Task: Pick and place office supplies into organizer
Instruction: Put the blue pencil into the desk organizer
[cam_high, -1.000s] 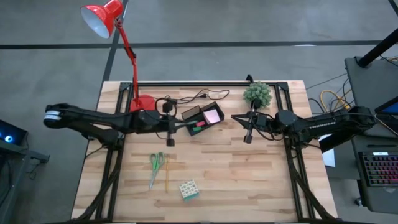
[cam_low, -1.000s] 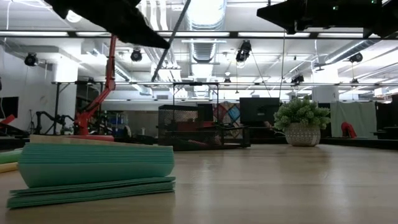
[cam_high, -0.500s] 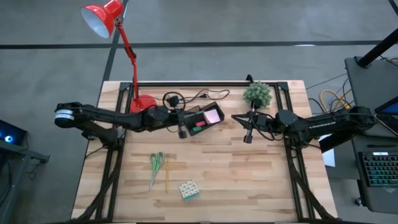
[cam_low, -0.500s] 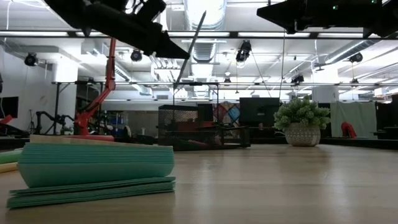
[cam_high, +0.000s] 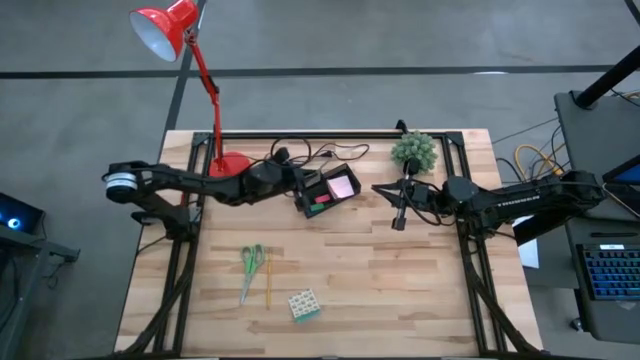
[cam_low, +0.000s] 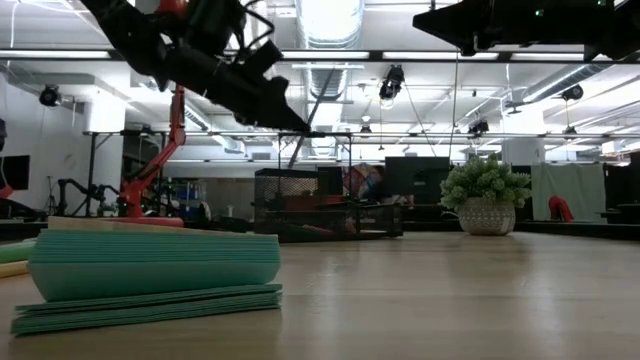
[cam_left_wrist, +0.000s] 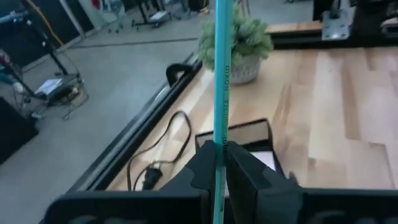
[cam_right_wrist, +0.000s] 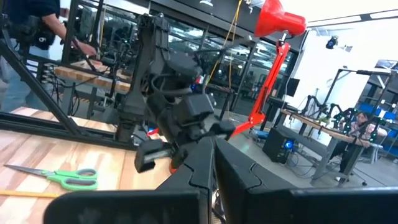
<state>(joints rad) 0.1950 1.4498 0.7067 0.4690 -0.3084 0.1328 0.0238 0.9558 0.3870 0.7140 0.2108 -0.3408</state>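
My left gripper (cam_high: 300, 193) is shut on a teal pen (cam_left_wrist: 219, 74) above the near left end of the black organizer (cam_high: 327, 190). The organizer holds a pink sticky-note pad (cam_high: 342, 186) and small green and pink erasers (cam_high: 320, 204). In the low view my left gripper (cam_low: 300, 125) hangs over the organizer (cam_low: 320, 205). My right gripper (cam_high: 399, 222) is shut and empty, right of the organizer and near the plant. Green-handled scissors (cam_high: 252, 262), a yellow pencil (cam_high: 268, 285) and a multicoloured cube (cam_high: 304, 305) lie flat on the table nearer the front. My left gripper pinches the pen's shaft (cam_left_wrist: 218, 144) between its two fingers. The pen stands crosswise to the fingers and sticks up well above them. It is lifted clear of the table and organizer and hangs tilted.
A red desk lamp (cam_high: 200, 60) stands on its round base (cam_high: 232, 165) left of the organizer, with a black cable (cam_high: 310, 155) behind it. A small green plant (cam_high: 414, 152) stands at the far right. The wood between scissors and right arm is bare.
My left gripper has carried the teal pen toward the table's right and far edge and lower, from left of the organizer to just above its near left end. The pen stays in the hold, tilted. My right arm has kept still.
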